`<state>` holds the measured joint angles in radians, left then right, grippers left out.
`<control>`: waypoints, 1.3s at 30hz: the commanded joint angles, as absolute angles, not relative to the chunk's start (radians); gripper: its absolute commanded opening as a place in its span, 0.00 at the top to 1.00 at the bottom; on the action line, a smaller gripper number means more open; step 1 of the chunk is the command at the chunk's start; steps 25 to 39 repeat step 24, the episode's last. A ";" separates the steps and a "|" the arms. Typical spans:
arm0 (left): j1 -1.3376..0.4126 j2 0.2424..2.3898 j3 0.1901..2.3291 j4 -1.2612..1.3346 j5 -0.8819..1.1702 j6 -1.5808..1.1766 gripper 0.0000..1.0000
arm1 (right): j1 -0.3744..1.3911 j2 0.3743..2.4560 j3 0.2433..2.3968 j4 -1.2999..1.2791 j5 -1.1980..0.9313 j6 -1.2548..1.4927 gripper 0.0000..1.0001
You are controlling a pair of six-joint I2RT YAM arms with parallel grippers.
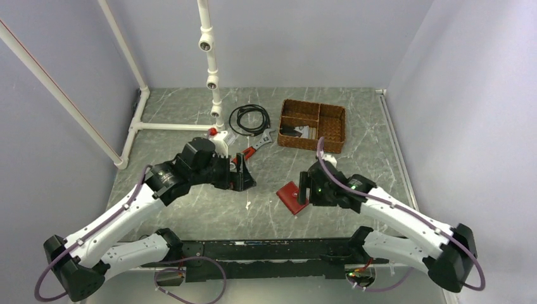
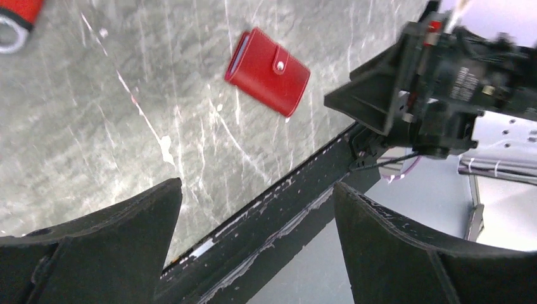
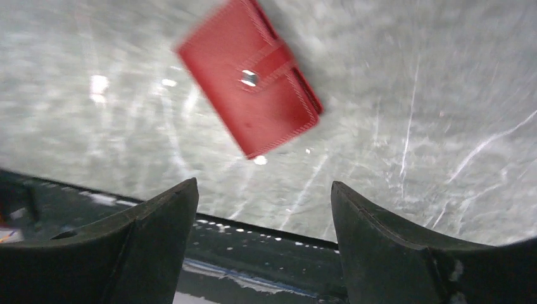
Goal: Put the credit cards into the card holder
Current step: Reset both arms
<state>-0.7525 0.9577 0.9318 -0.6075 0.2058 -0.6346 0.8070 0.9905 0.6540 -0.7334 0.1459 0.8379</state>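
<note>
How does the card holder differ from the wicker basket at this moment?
The card holder is red, smooth and snapped shut; the wicker basket is brown, woven and open-topped with compartments. The card holder is much smaller than the basket. It lies toward the near edge, the basket farther back. Both rest on the table.

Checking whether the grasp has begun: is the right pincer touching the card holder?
Apart. The right wrist view shows bare table between the closed card holder and the open right pincer.
</note>
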 commanded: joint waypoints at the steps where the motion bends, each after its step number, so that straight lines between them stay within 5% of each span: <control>1: -0.746 0.945 1.080 -0.664 0.131 -0.583 0.05 | 0.811 0.894 0.904 -0.882 0.219 0.661 0.18; 14: -0.745 0.688 1.505 -0.728 -0.204 -0.314 0.01 | 0.810 0.685 1.470 -0.889 0.669 0.284 0.00; 21: -0.745 0.675 1.646 -0.767 -0.272 -0.220 0.01 | 0.810 0.568 1.488 -0.661 0.600 0.118 0.00; 39: -0.745 0.670 1.662 -0.780 -0.279 -0.219 0.01 | 0.810 0.550 1.471 -0.631 0.574 0.111 0.00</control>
